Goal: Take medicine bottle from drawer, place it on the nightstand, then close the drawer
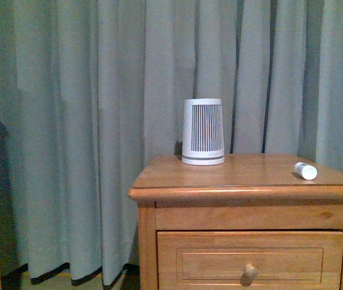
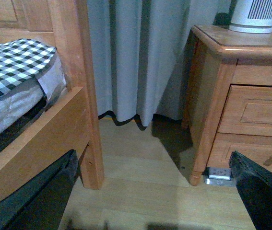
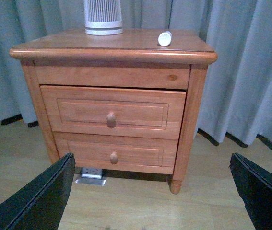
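Black fingers (image 3: 35, 201) of the right gripper (image 3: 150, 196) frame the right wrist view at both lower corners, spread wide with nothing between them. Beyond them stands the nightstand (image 3: 193, 96), and its upper drawer (image 3: 140, 112) sits slightly proud of the cabinet front, more so on one side, so it looks not quite pushed home. Its round knob (image 3: 111, 119) is free of any contact. The lower drawer (image 3: 114, 153) below sits flush.

On the desk top, the medicine bottle (image 1: 305, 171) lies on its side near the front right corner, its round end facing the wrist camera. A white slatted cylinder (image 1: 202, 132) stands upright toward the back of the top, well apart from the bottle. Grey curtains (image 1: 86, 121) hang behind.

Seen from the left wrist, the left gripper (image 2: 150, 201) is likewise spread, its dark fingers (image 2: 30, 201) at the picture's lower corners above pale floor (image 2: 140, 172), with a wooden bed frame (image 2: 73, 96) and a checked mattress cover (image 2: 11, 62) close by, and the nightstand's side across the floor.
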